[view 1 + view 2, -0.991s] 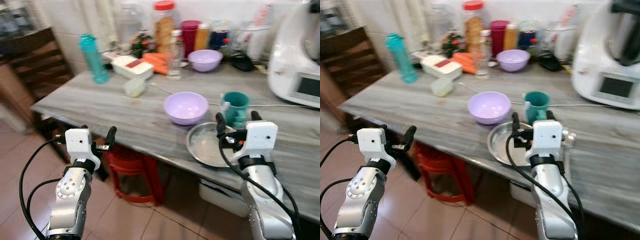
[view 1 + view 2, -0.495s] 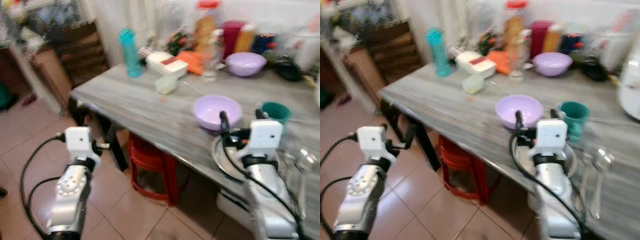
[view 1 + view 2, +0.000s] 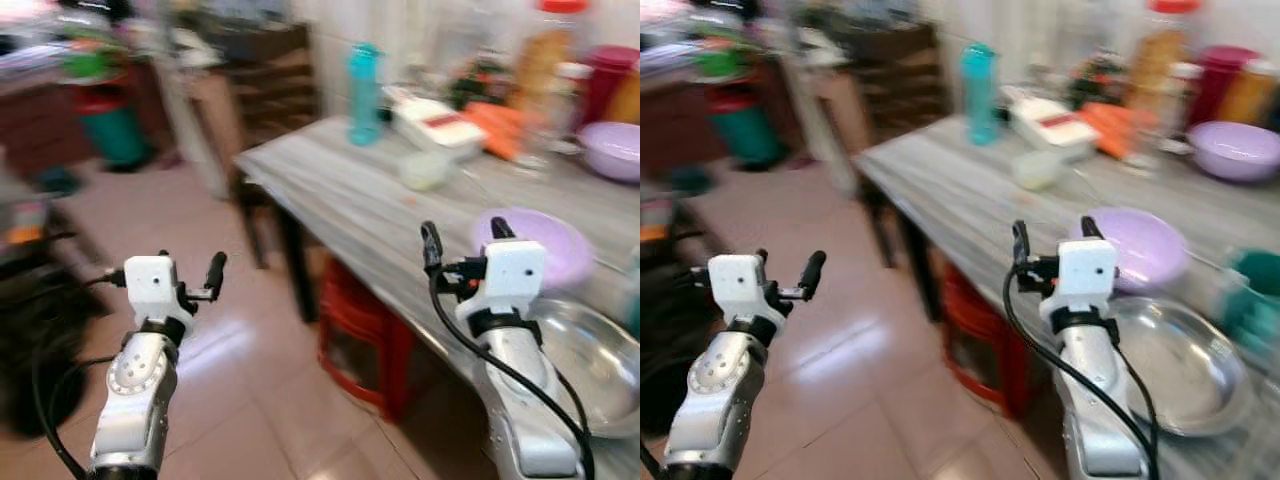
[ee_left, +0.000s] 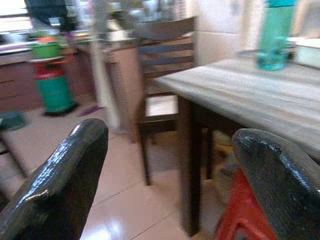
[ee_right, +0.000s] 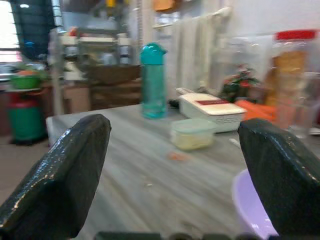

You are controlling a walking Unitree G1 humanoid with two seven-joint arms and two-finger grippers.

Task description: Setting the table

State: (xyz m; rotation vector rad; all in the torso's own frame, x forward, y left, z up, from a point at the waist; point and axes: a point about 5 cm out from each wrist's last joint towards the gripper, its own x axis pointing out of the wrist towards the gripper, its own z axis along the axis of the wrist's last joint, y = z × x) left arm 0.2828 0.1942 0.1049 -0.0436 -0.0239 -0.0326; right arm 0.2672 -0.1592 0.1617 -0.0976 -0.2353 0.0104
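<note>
A grey wood-grain table runs along my right side. On it a lilac bowl sits beside a steel plate, with a blurred teal cup just past them. My right gripper hovers open and empty over the table's near edge, in front of the lilac bowl. My left gripper is held open and empty over the tiled floor, well left of the table. In the wrist views the left fingers and the right fingers stand wide apart with nothing between them.
Farther back on the table stand a teal bottle, a white box, a small lidded container, a second lilac bowl and jars. A red stool sits under the table. A dark wooden chair and a green cylinder stand beyond.
The camera has swung left, so the table has slid to the right of the picture and more floor shows. Both grippers stay open and empty in front of me.
</note>
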